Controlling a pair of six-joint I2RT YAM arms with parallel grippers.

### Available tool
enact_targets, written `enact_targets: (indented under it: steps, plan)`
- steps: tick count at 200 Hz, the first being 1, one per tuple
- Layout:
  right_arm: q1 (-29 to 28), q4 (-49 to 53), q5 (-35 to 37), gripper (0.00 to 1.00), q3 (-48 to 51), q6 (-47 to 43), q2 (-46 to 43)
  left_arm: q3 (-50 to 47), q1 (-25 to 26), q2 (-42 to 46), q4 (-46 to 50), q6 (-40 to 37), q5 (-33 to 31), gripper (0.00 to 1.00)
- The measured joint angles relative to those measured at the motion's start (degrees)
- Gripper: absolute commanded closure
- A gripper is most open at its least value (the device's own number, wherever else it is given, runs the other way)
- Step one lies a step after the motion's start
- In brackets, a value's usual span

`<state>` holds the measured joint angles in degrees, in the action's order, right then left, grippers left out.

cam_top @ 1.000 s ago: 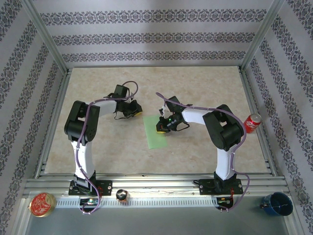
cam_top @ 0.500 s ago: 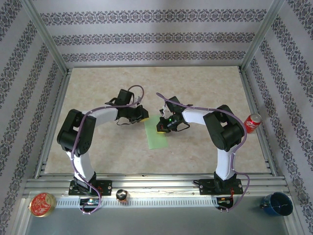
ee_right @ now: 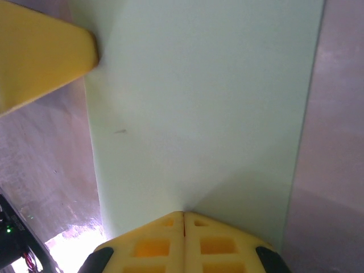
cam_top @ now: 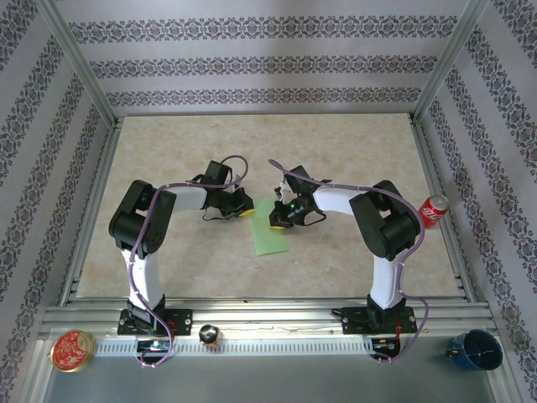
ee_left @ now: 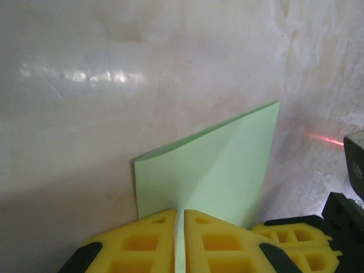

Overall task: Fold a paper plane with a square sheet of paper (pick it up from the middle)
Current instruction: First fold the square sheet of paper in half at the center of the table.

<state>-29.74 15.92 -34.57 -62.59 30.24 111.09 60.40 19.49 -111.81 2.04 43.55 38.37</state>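
**Surface.** The surface (cam_top: 352,159) carries the sheet of paper (cam_top: 270,237) at its centre, between the two arms. The sheet lies as a pale-green oblong, not a square. Its long axis runs from far to near, and the near end is tilted slightly toward the right arm.

**Right pincer.** The right pincer (cam_top: 274,222) sits on the right half of the sheet, about midway along its length. It is clenched, with the tips together and bearing on the paper. The right wrist view does not show whether a ply is caught between the tips. From this pincer, about half of the sheet extends toward the near edge of the surface.

**Left pincer.** The left pincer (cam_top: 244,210) meets the sheet at its far-left corner. It is slightly open, not gripping the paper. In the left wrist view, a sliver of green runs down between the yellow fingers (ee_left: 142,239). The corner ahead of the fingers rises off the surface in a shallow tent.

**Governing relation.** Both pincers touch the sheet, the left near its far end and the right about midway along, on opposite sides of the long axis. The left pincer is near the free corner. The right pincer appears to act as the anchor. The next fold will probably require the left pincer to carry that corner rightward, toward the axis.
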Motion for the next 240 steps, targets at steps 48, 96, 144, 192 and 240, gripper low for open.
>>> enact_targets:
  steps: [48, 96, 144, 192, 240]
  plan:
    - [0.0, 0.0, 0.0, 1.00, 0.0, 0.2, 0.0, -0.3, -2.4, 0.0, -1.8, 3.1, -0.8, 0.87]
    - [0.0, -0.1, 0.0, 1.00, 0.2, 0.9, -0.2, 2.0, -3.1, -1.2, -1.9, 4.6, -2.9, 0.87]
    - [0.0, -0.1, 0.0, 1.00, 0.2, 1.1, -0.2, 2.5, -3.1, -0.3, -1.7, 5.2, -3.4, 0.86]
    - [0.0, -0.3, 0.4, 1.00, 0.4, 1.5, -0.3, -0.8, -1.5, 8.9, -1.6, 5.1, -0.6, 0.86]
    - [0.0, -0.6, 0.6, 1.00, 0.5, 3.3, -0.5, -6.4, 2.8, 10.1, -3.0, 4.8, 3.7, 0.86]
